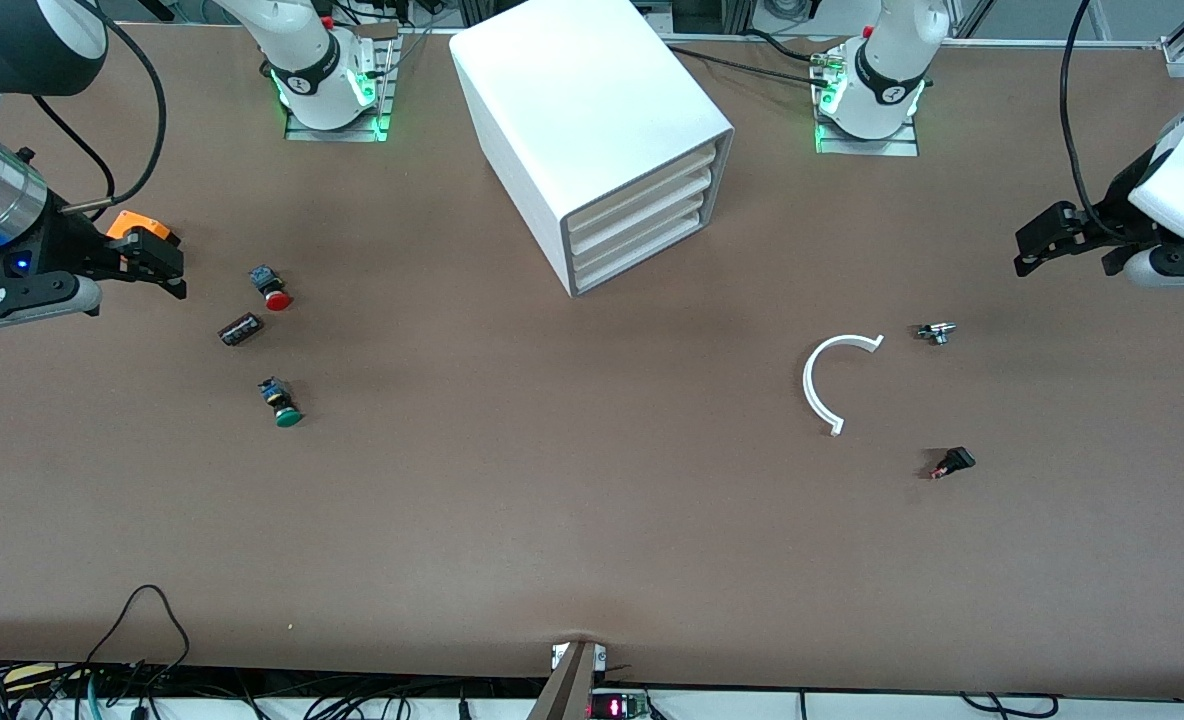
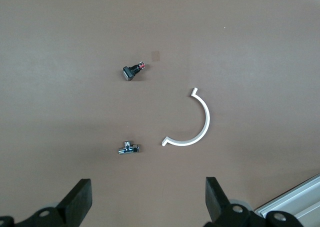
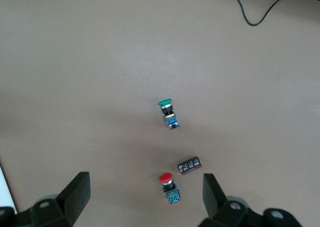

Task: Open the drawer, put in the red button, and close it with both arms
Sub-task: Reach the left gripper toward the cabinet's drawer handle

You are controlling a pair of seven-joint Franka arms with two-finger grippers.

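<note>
**A:** What could go wrong from here?

**B:** Start with the biggest thing. The white cabinet [image 1: 592, 140] sits at the middle of the table between the two arm bases, turned at an angle, with four alike drawers stacked in its front. All four look shut, so the drawer [image 1: 642, 200] has yet to be pulled. I judge the fronts offer little to hook, so a finger may slip off, or the cabinet may slide if it is pulled without being braced.

**A:** And the arms?

**B:** The right gripper [image 1: 157, 265] hangs over the table at the right arm's end, jaws released and empty. The left gripper [image 1: 1067, 240] waits over the left arm's end, also spread wide, holding nothing.

**A:** Where is the red button?

**B:** The red button [image 1: 272, 287] lies on its side near the right gripper, well apart from the cabinet. A small dark block [image 1: 240, 328] lies just beside it, and the green-capped button [image 1: 281, 401] lies nearer the front camera. The risk is a pinch that catches the block, or the round cap rolling away.

**A:** Anything in the way?

**B:** An orange part is mounted on the right gripper itself. At the left arm's end lie a white curved piece [image 1: 866, 343], a small metal fitting [image 1: 937, 332] and a small black part [image 1: 952, 462], none between button and cabinet
</note>
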